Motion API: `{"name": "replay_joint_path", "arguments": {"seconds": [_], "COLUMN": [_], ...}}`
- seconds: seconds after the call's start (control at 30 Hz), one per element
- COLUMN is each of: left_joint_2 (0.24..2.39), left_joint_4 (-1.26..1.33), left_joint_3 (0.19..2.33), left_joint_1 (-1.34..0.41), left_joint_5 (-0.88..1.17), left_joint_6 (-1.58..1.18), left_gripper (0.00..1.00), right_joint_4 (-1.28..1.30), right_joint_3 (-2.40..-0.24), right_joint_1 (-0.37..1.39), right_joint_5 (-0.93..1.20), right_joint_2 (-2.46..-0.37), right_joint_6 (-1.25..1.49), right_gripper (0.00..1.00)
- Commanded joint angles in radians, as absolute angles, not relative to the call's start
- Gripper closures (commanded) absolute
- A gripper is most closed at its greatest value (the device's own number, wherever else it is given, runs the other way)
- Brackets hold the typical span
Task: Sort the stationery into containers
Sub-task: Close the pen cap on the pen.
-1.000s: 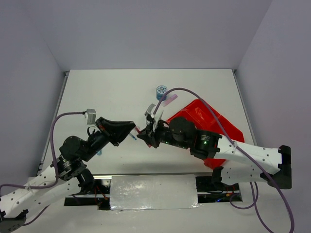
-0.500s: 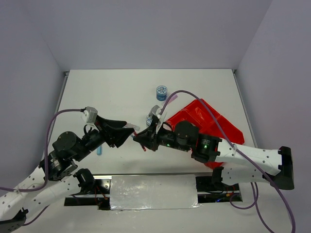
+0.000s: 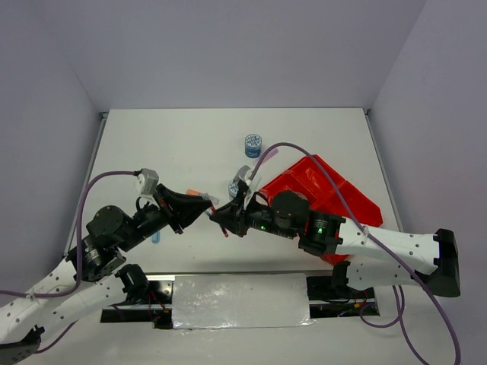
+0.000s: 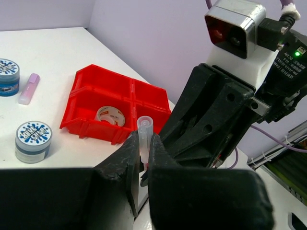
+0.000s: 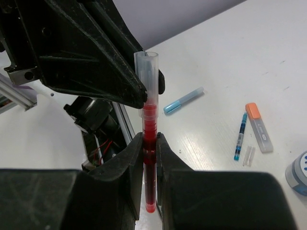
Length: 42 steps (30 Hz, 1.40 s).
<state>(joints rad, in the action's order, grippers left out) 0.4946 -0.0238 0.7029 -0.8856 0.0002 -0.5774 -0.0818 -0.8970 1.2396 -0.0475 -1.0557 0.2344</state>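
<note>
Step judged in hand: two-arm regrip of red plastic pen [image 5: 149, 115], held above table, left of red divided plastic tray [image 3: 327, 179]. Barrel clamped by right gripper [image 5: 149, 143]; clear cap [image 4: 145, 125] pinched by left gripper [image 4: 144, 143]. Next move required: one grip released, pen carried to tray compartment.

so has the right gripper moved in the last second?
Yes. The right gripper, holding the red pen, shifted toward the near edge, away from the far blue-white roll.
</note>
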Motion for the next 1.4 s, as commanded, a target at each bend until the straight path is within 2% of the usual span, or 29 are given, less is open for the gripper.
{"name": "replay_joint_path", "arguments": {"seconds": [0.0,0.13,0.33,0.53,0.7,0.93,1.03,1.13,1.23,1.27,1.37], "left_joint_2": [0.520,0.522,0.485,0.511,0.546,0.612,0.606,0.563,0.532,0.516,0.496], "left_joint_4": [0.018,0.009,0.003,0.006,0.072,0.352,0.306,0.122,-0.125,-0.164,-0.284], "left_joint_3": [0.692,0.695,0.684,0.670,0.569,0.322,0.336,0.432,0.582,0.616,0.759], "left_joint_1": [-0.881,-0.881,-0.881,-0.881,-0.881,-0.879,-0.879,-0.881,-0.881,-0.881,-0.881], "left_joint_5": [0.011,0.005,-0.063,-0.026,0.026,0.173,0.140,-0.001,-0.259,-0.309,-0.474], "left_joint_6": [-0.540,-0.541,-0.555,-0.554,-0.575,-0.670,-0.670,-0.660,-0.673,-0.672,-0.696], "left_gripper": [0.89,0.97,0.99,1.00,1.00,1.00,1.00,1.00,0.74,0.52,0.12], "right_joint_4": [-0.155,-0.161,-0.176,-0.205,-0.238,-0.270,-0.271,-0.310,-0.308,-0.289,-0.216], "right_joint_3": [-0.914,-0.890,-0.862,-0.851,-0.886,-1.025,-0.987,-0.864,-0.754,-0.735,-0.686], "right_joint_1": [1.252,1.255,1.256,1.258,1.259,1.255,1.255,1.255,1.250,1.249,1.236], "right_joint_5": [-0.043,-0.037,-0.025,-0.067,-0.175,-0.213,-0.229,-0.259,-0.330,-0.339,-0.385], "right_joint_2": [-1.042,-1.031,-1.020,-0.982,-0.937,-0.997,-1.026,-1.016,-0.997,-0.994,-0.979], "right_joint_6": [0.244,0.244,0.250,0.262,0.233,0.154,0.129,0.107,0.110,0.112,0.129], "right_gripper": [1.00,1.00,1.00,1.00,1.00,1.00,1.00,1.00,1.00,1.00,1.00]}}
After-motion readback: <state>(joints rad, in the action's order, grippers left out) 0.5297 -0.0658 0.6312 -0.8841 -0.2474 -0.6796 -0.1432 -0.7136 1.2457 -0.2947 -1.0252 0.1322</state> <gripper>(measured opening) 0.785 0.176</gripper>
